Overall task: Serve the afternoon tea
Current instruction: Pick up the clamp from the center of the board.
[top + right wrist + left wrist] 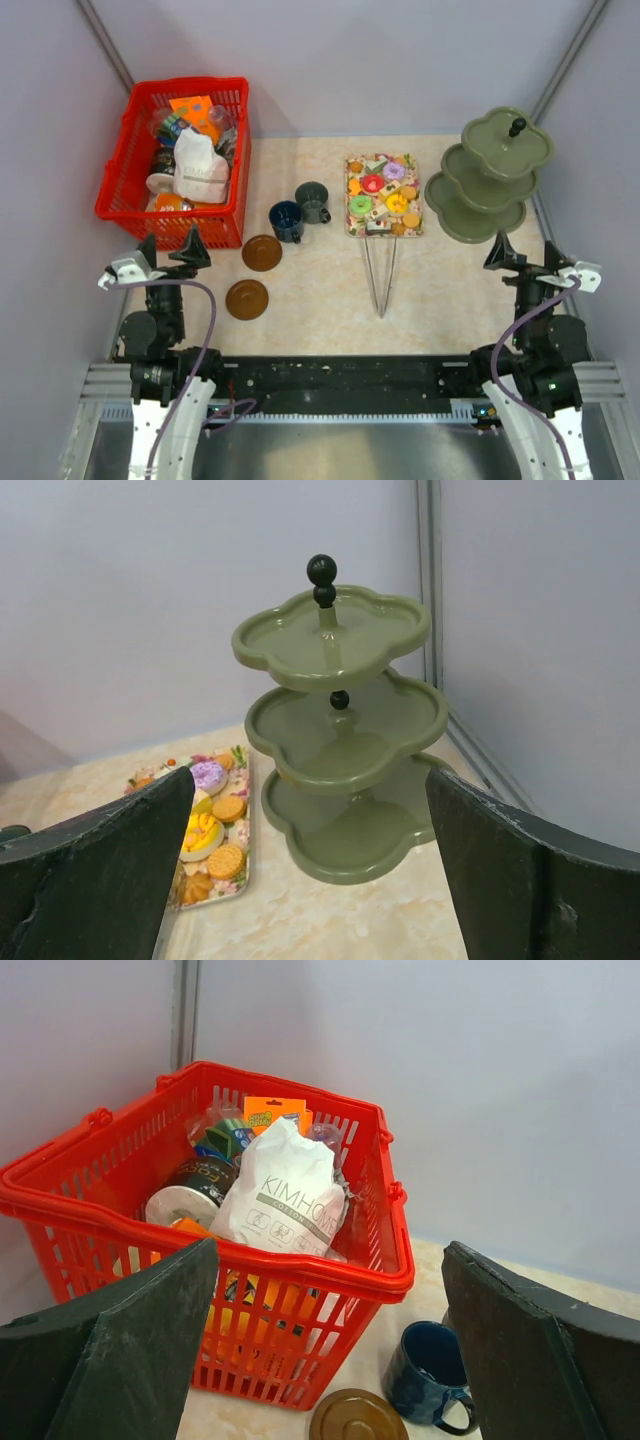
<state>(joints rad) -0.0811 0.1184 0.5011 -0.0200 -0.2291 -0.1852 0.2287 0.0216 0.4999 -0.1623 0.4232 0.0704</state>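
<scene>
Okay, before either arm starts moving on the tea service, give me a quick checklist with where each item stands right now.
1. Jaws wide and holding nothing, left gripper and right gripper: ok.
2. The stand upright, all three tiers bare: ok.
3. The pastries together on their tray: ok.
4. The navy mug and green mug upright: ok.
5. The far saucer and near saucer bare: ok.
6. Straight approach to the tray's near edge: probably not ok, as the tongs lie right in front of it.
</scene>
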